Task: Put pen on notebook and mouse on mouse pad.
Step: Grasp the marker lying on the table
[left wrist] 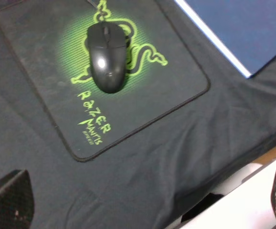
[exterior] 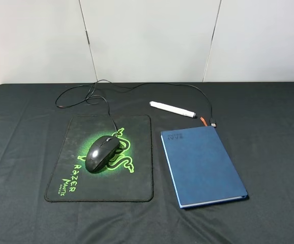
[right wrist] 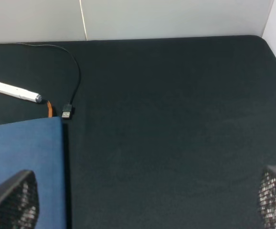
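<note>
Your left fingers [left wrist: 9, 202] and right fingers [right wrist: 11, 200] gape empty; pinch the probably light, slick, roll-prone pen [exterior: 173, 109] mid-barrel.

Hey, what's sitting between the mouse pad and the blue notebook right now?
Nothing. Only a bare strip of black tablecloth separates the mouse pad from the notebook. It shows clearest in the exterior high view, and the left wrist view agrees.

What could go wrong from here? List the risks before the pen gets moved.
1. The USB plug of the mouse lies near the tip of the pen. A reach there might snag it and drag the mouse off the mouse pad.
2. The pen is slim and round, so it may roll off the notebook once placed there.
</note>
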`<action>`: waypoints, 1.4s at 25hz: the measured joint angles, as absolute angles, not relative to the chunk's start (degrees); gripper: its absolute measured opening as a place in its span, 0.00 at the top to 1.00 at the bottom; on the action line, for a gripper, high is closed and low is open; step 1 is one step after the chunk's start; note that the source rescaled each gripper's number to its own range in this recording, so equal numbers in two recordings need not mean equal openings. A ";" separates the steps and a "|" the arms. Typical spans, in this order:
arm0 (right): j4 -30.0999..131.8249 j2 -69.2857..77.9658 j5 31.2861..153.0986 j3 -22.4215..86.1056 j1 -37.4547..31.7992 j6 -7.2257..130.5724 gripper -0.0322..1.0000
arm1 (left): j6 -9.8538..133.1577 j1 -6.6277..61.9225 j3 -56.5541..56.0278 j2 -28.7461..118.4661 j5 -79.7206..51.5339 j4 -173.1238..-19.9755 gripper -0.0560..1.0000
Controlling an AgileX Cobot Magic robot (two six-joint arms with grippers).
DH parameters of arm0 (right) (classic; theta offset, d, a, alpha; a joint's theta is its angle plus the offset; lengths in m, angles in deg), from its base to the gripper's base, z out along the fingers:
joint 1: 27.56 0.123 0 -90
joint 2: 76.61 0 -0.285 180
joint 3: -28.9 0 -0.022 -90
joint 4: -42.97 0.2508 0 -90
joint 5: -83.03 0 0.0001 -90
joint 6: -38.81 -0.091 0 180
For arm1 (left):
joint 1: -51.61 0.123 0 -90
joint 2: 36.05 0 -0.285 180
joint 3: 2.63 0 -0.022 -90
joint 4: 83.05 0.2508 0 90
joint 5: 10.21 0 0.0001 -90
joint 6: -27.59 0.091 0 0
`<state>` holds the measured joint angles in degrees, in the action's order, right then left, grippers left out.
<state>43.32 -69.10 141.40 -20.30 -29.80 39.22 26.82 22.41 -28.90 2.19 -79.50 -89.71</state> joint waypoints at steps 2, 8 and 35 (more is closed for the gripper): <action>43.32 -69.10 141.40 -20.30 -29.80 39.22 0.00 | 27.90 22.41 -30.51 -1.13 -79.56 -90.29 0.00; 43.32 -69.10 141.40 -20.30 -29.80 39.22 0.00 | 29.23 22.41 -37.51 -9.24 -79.61 -90.45 0.00; 43.32 -69.10 141.40 -20.30 -29.80 39.22 0.00 | 35.10 45.28 -44.23 -12.98 -77.27 -87.76 0.00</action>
